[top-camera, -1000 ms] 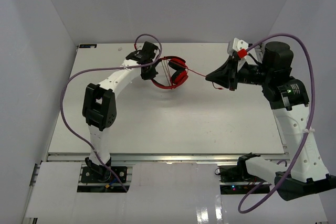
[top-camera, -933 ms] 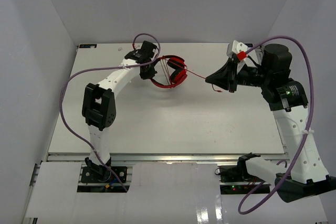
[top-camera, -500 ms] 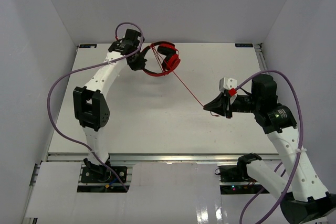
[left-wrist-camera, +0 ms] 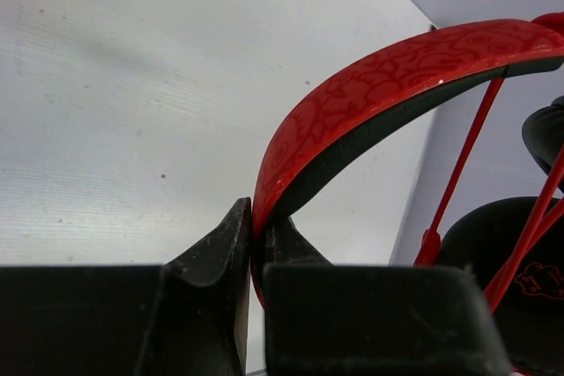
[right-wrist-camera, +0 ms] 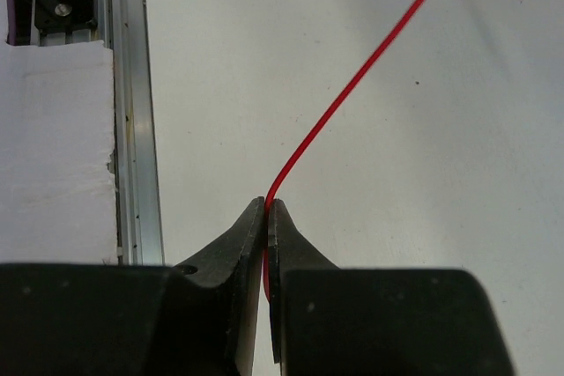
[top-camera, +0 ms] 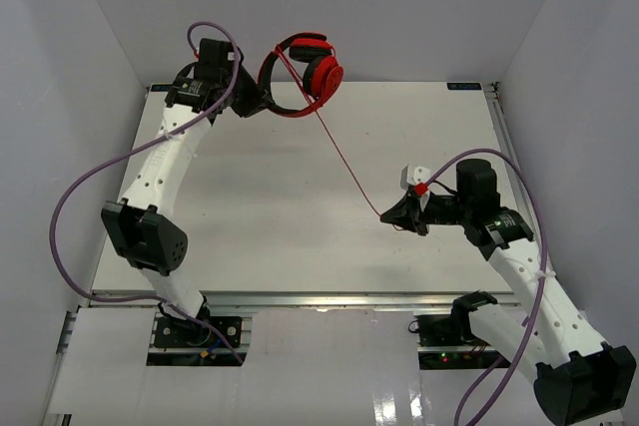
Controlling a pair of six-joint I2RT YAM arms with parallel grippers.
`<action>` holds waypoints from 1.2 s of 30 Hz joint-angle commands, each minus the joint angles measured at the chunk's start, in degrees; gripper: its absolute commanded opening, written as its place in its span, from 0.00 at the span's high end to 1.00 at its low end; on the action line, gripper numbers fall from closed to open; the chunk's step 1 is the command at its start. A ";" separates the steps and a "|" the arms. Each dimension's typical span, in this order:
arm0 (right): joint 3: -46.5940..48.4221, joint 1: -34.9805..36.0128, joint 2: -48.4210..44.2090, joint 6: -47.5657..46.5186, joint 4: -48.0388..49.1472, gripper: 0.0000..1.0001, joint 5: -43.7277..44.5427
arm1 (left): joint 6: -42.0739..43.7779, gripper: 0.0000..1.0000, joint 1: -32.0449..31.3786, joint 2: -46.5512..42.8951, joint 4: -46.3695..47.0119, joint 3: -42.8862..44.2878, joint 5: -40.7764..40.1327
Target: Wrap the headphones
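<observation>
Headphones (top-camera: 305,72), red with black lining, hang above the far left part of the table (top-camera: 250,216) in the top view. The left gripper (top-camera: 258,99) holds them up, closed on them. Their thin red cable (top-camera: 344,162) runs in a straight, taut diagonal to the right gripper (top-camera: 392,216), which sits well above the table's right half, pinched together on it.

From the left wrist, the two black fingers (left-wrist-camera: 211,253) clamp the middle of the headband (left-wrist-camera: 379,85) with no gap showing. The band's red outer face carries an embossed swirling pattern over a black lining. To its right is a black ear pad (left-wrist-camera: 480,253) with strands of cable crossing in front. A small red mark at the right edge may be a logo, but it is too cropped to read.

From the right wrist, the fingertips (right-wrist-camera: 242,235) meet on the cable, which rises from between them and curves away to the upper right. An aluminium rail (right-wrist-camera: 132,112) and a white panel (right-wrist-camera: 53,147) lie at the left.
</observation>
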 commanded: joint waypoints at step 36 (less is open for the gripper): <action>16.33 0.11 15.19 -17.77 7.56 0.92 18.70 | 53.37 1.00 -16.50 -19.70 17.51 -39.88 18.74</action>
